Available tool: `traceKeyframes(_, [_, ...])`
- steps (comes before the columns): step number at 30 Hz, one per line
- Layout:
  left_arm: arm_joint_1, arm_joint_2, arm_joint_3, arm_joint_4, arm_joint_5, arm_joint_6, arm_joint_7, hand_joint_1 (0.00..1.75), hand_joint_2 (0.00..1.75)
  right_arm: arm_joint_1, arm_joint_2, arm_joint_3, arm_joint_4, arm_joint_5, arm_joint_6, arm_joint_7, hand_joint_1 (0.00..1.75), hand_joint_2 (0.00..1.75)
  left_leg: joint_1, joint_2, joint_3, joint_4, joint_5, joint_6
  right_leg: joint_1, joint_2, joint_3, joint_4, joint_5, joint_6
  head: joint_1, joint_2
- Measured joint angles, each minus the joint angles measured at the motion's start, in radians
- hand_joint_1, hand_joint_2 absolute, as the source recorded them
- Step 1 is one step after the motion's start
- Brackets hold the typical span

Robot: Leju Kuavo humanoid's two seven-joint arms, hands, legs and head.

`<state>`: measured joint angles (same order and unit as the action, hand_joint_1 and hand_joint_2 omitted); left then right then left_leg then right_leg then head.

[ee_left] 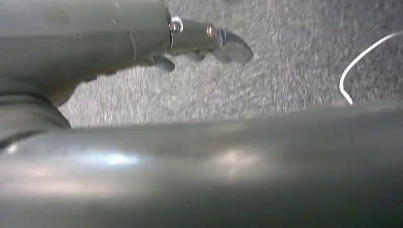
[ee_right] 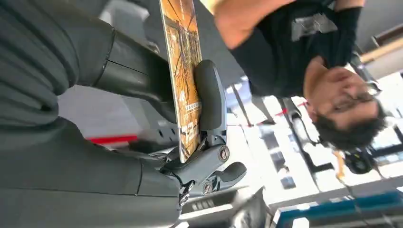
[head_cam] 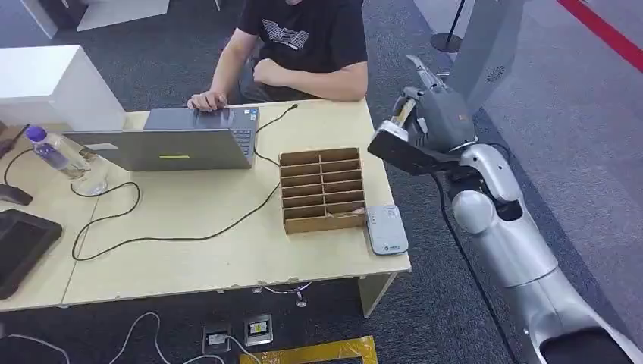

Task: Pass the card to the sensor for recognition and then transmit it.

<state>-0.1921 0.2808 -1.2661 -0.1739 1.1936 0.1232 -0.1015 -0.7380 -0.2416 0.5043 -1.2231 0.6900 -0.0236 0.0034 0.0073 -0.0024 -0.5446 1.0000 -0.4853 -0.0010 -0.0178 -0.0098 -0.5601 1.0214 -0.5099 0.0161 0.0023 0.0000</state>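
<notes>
— Where is the card [ee_right: 184, 80] seen?

— It is held in the right hand [head_cam: 425, 125], raised off the right end of the counter [head_cam: 197, 250]; in the right wrist view it is clamped edge-on between the thumb and the fingers [ee_right: 209, 95].

— And the sensor [head_cam: 386, 229]?

— It is lying flat at the counter's right edge, just beside the wooden slotted box [head_cam: 321, 189], well below the card.

— The left hand [ee_left: 190, 40]?

— It is seen above grey carpet, nothing held; fingers slightly curled, apart.

— Anything else?

— A laptop [head_cam: 182, 140] is being touched by a seated person [head_cam: 303, 45].
</notes>
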Motion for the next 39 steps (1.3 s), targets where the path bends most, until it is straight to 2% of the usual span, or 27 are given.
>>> traceKeyframes(7, [-0.019,0.0,-0.016,0.0,-0.011,-0.005,0.0,0.0,0.0,-0.07,0.083,0.032,0.089,0.046,-0.034,-0.031,1.75,1.75,0.001,-0.001,-0.001,0.0,0.001,-0.002,0.001,-0.001,0.0,0.0,0.0,0.0,0.001,0.0])
traceKeyframes(9, [-0.021,0.0,-0.017,0.0,-0.016,-0.005,0.0,0.0,0.0,-0.09,0.103,0.04,0.119,0.082,-0.06,-0.043,1.75,1.75,0.001,-0.001,-0.002,0.0,0.001,-0.002,0.001,-0.001,0.0,0.0,0.0,0.0,0.001,0.0])
traceKeyframes(11, [-0.028,0.0,-0.018,0.0,-0.021,-0.005,0.003,0.0,0.0,-0.124,0.128,0.055,0.169,0.134,-0.123,-0.061,1.75,1.75,0.001,-0.001,-0.002,0.0,0.001,-0.002,0.001,-0.001,-0.001,0.0,0.0,0.0,0.001,0.0])
traceKeyframes(13, [-0.038,0.0,-0.022,0.0,-0.022,-0.005,0.006,0.0,0.0,-0.151,0.157,0.068,0.228,0.161,-0.156,-0.07,1.75,1.75,0.001,-0.001,-0.002,0.0,0.001,-0.002,0.001,-0.001,-0.001,0.0,0.0,0.0,0.0,0.0])
traceKeyframes(19, [-0.048,-0.003,-0.035,0.0,-0.023,-0.008,0.019,0.0,0.0,-0.196,0.237,0.096,0.383,0.194,-0.19,-0.08,1.75,1.75,0.002,-0.001,-0.002,0.0,0.002,-0.002,0.002,-0.001,-0.001,0.0,0.0,0.0,0.0,0.0])
traceKeyframes(24, [-0.051,-0.003,-0.038,0.0,-0.023,-0.015,0.022,0.0,0.0,-0.203,0.272,0.111,0.48,0.202,-0.197,-0.077,1.75,1.75,0.002,-0.001,-0.002,0.0,0.002,-0.002,0.002,-0.001,-0.001,0.0,0.0,0.0,0.001,0.0])
traceKeyframes(32, [-0.052,-0.003,-0.042,0.0,-0.027,-0.019,0.027,0.0,0.0,-0.205,0.289,0.126,0.572,0.203,-0.196,-0.069,1.75,1.75,0.002,-0.001,-0.002,0.0,0.002,-0.002,0.002,-0.001,-0.001,0.0,0.0,0.0,0.001,0.0])
traceKeyframes(33, [-0.052,-0.003,-0.042,0.0,-0.028,-0.021,0.029,0.0,0.0,-0.204,0.289,0.126,0.582,0.203,-0.197,-0.069,1.62,1.75,0.002,-0.001,-0.002,0.0,0.002,-0.002,0.002,-0.001,-0.001,0.0,0.0,0.0,0.001,0.0])
traceKeyframes(34, [-0.052,-0.003,-0.042,0.0,-0.031,-0.023,0.029,0.0,0.0,-0.204,0.289,0.128,0.591,0.202,-0.199,-0.069,1.33,1.75,0.002,-0.001,-0.002,0.0,0.002,-0.002,0.002,-0.001,-0.002,0.0,0.0,0.0,0.001,0.0])
traceKeyframes(35, [-0.052,-0.004,-0.042,0.0,-0.032,-0.024,0.029,0.0,0.0,-0.204,0.289,0.129,0.598,0.202,-0.202,-0.068,0.4,1.75,0.002,-0.001,-0.002,0.0,0.002,-0.002,0.002,-0.001,-0.002,0.0,0.0,0.0,0.001,0.0])
traceKeyframes(36, [-0.052,-0.004,-0.042,0.0,-0.033,-0.024,0.029,0.0,0.0,-0.204,0.288,0.13,0.604,0.202,-0.206,-0.066,0.0,1.75,0.002,-0.001,-0.002,0.0,0.002,-0.002,0.002,0.0,-0.002,0.0,0.0,0.0,0.001,0.0])
traceKeyframes(39, [-0.055,-0.006,-0.042,0.0,-0.04,-0.025,0.031,0.0,0.0,-0.201,0.286,0.134,0.623,0.202,-0.235,-0.058,0.0,1.75,0.002,0.0,-0.002,0.0,0.002,-0.002,0.002,0.0,-0.003,0.0,0.0,0.0,0.001,0.0])
